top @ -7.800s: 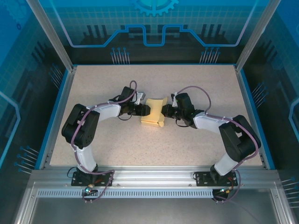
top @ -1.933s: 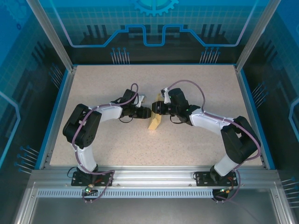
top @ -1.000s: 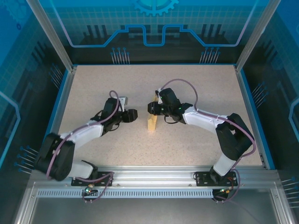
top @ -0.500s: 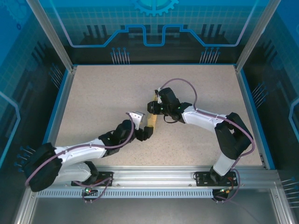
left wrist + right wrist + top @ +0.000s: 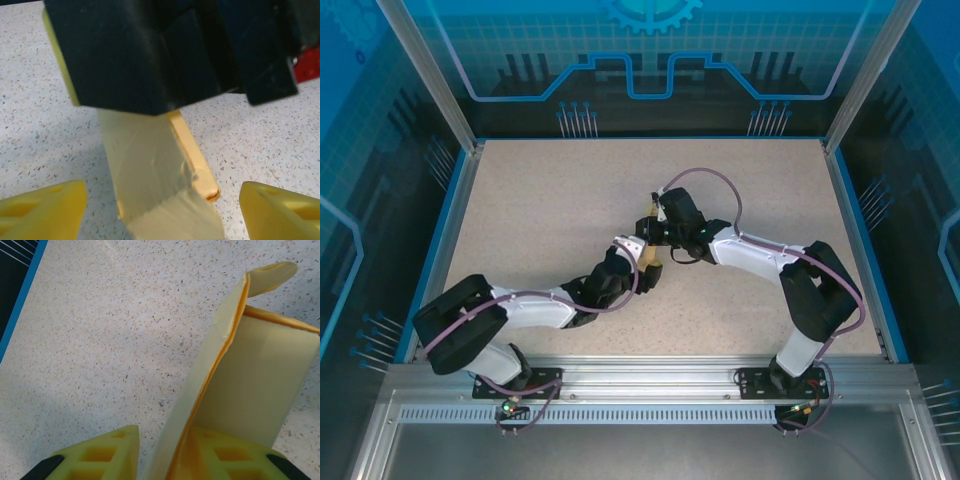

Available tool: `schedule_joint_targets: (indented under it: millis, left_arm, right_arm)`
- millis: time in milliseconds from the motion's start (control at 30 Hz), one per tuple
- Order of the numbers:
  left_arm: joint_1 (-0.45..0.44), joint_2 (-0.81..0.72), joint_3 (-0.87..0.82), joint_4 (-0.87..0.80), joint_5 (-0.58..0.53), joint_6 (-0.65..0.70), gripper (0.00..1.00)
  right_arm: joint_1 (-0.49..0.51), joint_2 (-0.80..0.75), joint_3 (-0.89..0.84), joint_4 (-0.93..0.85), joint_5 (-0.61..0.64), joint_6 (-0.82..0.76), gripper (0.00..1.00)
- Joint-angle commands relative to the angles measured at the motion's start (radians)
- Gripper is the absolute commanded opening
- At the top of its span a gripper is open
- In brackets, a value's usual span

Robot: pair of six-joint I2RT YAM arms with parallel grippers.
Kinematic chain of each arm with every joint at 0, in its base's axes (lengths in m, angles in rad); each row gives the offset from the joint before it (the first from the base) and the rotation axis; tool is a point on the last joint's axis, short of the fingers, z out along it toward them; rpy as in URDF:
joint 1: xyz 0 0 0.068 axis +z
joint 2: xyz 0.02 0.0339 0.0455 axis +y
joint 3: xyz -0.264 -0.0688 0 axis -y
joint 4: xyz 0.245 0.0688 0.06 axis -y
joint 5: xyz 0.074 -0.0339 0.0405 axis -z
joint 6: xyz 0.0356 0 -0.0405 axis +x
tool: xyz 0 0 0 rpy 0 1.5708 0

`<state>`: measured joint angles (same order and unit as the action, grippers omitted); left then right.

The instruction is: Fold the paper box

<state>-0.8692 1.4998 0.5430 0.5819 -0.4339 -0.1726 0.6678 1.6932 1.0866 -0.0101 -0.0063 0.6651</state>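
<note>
Your right gripper (image 5: 167,437) is pinching the paper box (image 5: 250,375) between nearly closed fingers, holding it up above the table (image 5: 540,200). Your left gripper (image 5: 160,200) is hanging wide open, its fingers (image 5: 42,210) flanking the box's near end without touching. Both are working mid-table, well apart from the blue rim (image 5: 441,235).

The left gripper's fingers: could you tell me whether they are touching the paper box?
Apart. The left wrist view shows bare table between the paper box and each yellow finger of the left gripper.
</note>
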Motion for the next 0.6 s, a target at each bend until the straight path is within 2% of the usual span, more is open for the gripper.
schedule_joint_targets:
  millis: [0,167,567]
  left_arm:
    - [-0.007,0.046,0.037,0.070,-0.048,0.037,0.80]
    - [-0.007,0.096,0.058,0.093,-0.070,0.038,0.75]
    - [-0.003,0.106,0.001,0.203,-0.080,0.055,0.52]
  right_arm:
    - [0.012,0.019,0.007,-0.025,0.019,-0.001,0.32]
    - [0.010,0.020,0.007,-0.027,0.020,-0.002,0.32]
    - [-0.006,0.007,0.025,-0.036,0.014,-0.005,0.35]
